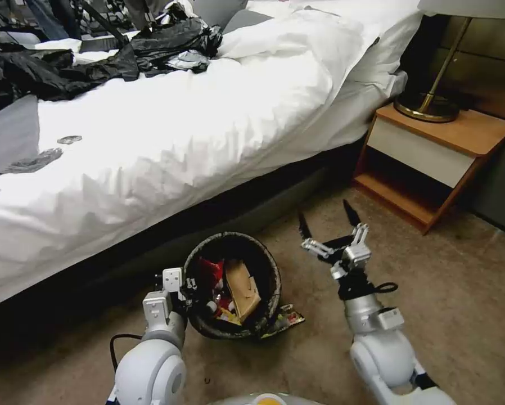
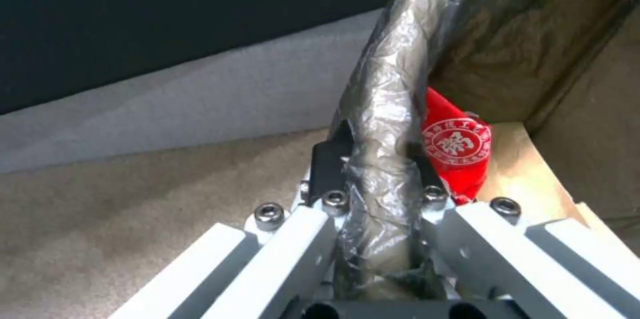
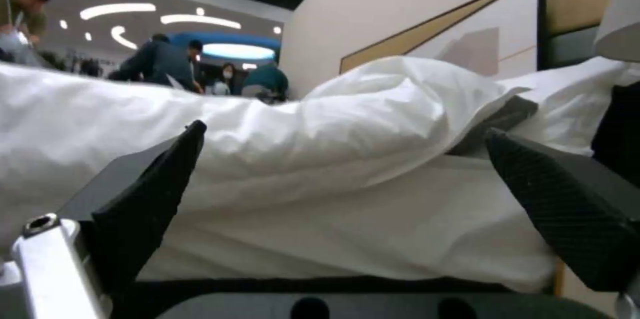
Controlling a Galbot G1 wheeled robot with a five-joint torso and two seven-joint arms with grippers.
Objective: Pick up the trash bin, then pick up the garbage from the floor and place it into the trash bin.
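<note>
Checking in from the remote desk, and I'd say we're most of the way through. My left gripper (image 1: 192, 286) is clamped on the rim of the small round bin with the dark crinkly bag liner folded over its edge (image 1: 266, 264), gripping the bin's left side; the left wrist view shows the black fingers (image 2: 328, 159) pinching that plastic-wrapped rim from both sides. The bin sits low by the edge of the white-sheeted bed (image 1: 168, 140), though I can't tell if it's resting on the beige carpet (image 1: 460, 292) or held just off it. Inside there's already a crushed red paper cup with a white emblem (image 2: 457, 146), a tan piece of paper (image 1: 242, 287) and some other small bits, so a good chunk of the garbage looks collected. What seems left is the colourful shiny snack wrapper (image 1: 286, 320) lying on the floor, touching the bin's base on the right. My right gripper (image 1: 327, 220) hangs above the carpet to the right of the bin, jaws spread wide and holding nothing, pointing toward the bed.
</note>
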